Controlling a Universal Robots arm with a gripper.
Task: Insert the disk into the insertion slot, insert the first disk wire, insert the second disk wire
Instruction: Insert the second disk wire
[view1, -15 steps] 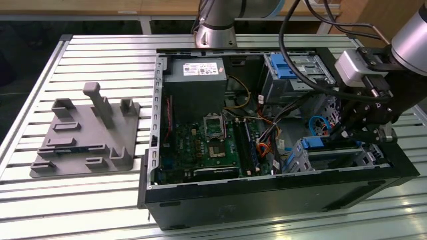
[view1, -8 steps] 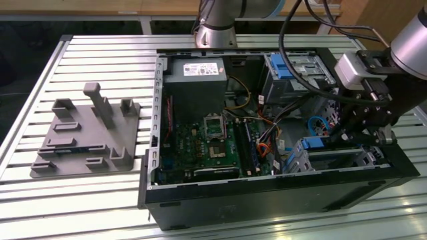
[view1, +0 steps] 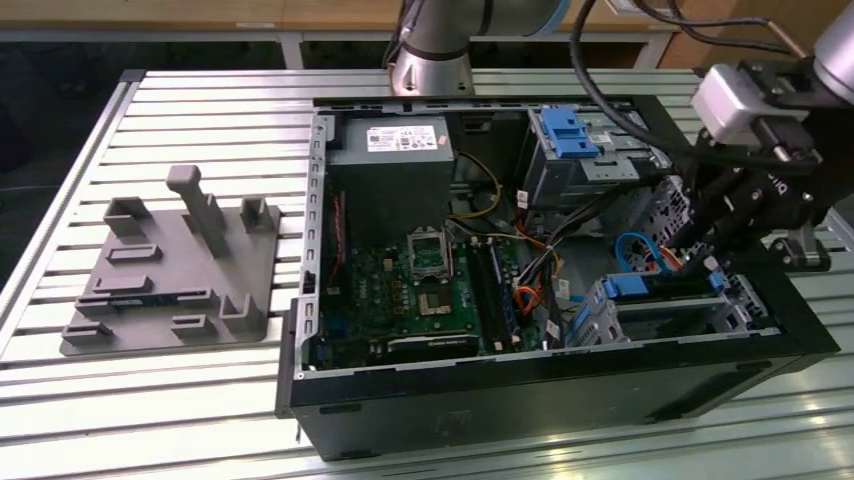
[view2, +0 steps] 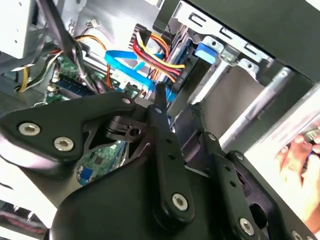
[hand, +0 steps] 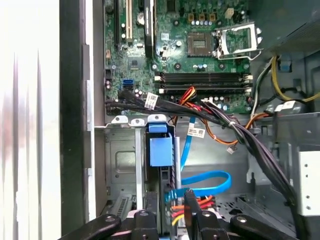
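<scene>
Gripper fingers stand part open at rear of disk, seated in insertion slot; connector should stay square; seating force straight, light

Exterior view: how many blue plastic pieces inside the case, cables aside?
2. A latch on the tall grey bay; the disk's carrier under the end effector. More may be hidden.

**Even room light, blown-out wrist views**

In the exterior view, soft overhead light streaks glare across the slatted table toward 7 o'clock, while the computer case interior stays dim. The first wrist view burns white at 9 o'clock. The second wrist view blurs toward 3 o'clock, overexposed.
</scene>
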